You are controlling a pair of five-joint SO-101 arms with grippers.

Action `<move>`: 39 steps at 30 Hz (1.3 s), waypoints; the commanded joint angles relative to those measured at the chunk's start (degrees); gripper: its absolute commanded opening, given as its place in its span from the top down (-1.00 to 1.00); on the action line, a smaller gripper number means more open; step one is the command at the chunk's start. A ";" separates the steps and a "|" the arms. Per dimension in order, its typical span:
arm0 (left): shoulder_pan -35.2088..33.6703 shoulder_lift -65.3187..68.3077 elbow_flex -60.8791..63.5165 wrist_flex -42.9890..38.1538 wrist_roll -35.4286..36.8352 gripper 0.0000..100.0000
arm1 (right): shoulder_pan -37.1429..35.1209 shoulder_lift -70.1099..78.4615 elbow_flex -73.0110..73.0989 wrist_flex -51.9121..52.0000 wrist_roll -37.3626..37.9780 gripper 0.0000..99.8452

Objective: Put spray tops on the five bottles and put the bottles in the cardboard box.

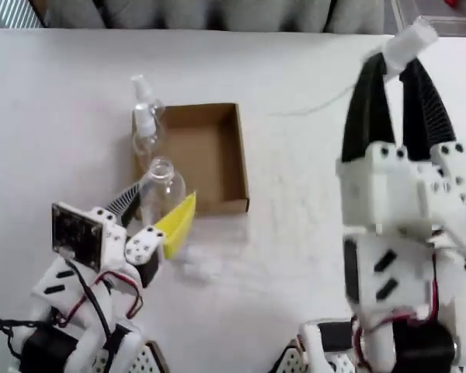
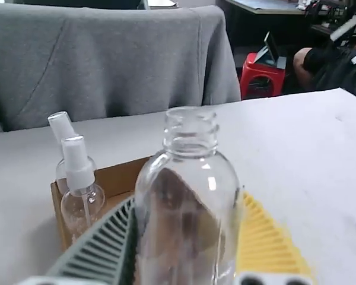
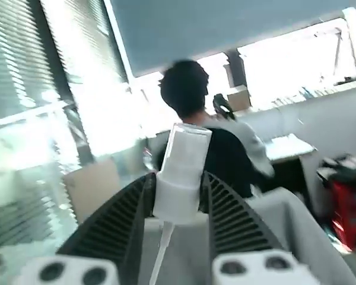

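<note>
Bottle without a top [image 1: 161,185]: in the high view it stands upright on the desk [image 1: 295,233], just in front of the cardboard box [image 1: 210,151]. Its neck is bare so that a top can go on.
Left hand [image 1: 164,199]: closed round that bottle, with the grey finger [image 1: 128,198] on one side and the yellow finger [image 1: 179,221] on the other. It is judged to be steadying the bottle for capping.
Capped bottles [image 1: 145,128]: two, one behind the other at the box's left wall. They seem to be inside it and are likely parked there as finished.
Right hand [image 1: 396,64]: high over the desk at the far right, pinched shut on a spray top [image 1: 410,40] whose head sticks out past the fingertips. It is well apart from the bare bottle.
Bottle, left wrist view [image 2: 187,202]: upright between the grey and yellow fingers. The threaded neck [image 2: 190,127] stands clear above both, which leaves room to screw a top on.
Box, left wrist view [image 2: 115,178]: just behind the held bottle, with the two capped bottles [image 2: 80,199] at its corner.
Spray top, right wrist view [image 3: 181,172]: clamped at its collar between the two dark ribbed fingers [image 3: 118,219]. Its thin tube [image 3: 160,255] runs back toward the wrist, and the hand points up at the room, not at the desk.
Step in hand: probably carrying the top over to the bare neck. The tube has to enter first, so the right hand would need to lower it in.
Progress: two of the five bottles look done.
</note>
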 commanded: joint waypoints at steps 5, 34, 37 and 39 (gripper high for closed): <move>8.48 -8.66 -0.26 4.66 -6.15 0.89 | -19.74 -0.40 -0.88 -2.42 5.63 0.97; 8.22 -8.66 2.99 4.92 -7.38 0.89 | -31.25 -0.84 7.74 2.15 14.15 0.97; 8.22 -8.66 2.99 5.01 -7.38 0.89 | -31.25 -0.92 8.09 2.24 14.15 0.97; 8.22 -8.66 2.99 4.92 -7.38 0.89 | -31.60 -0.75 8.18 2.24 14.07 0.97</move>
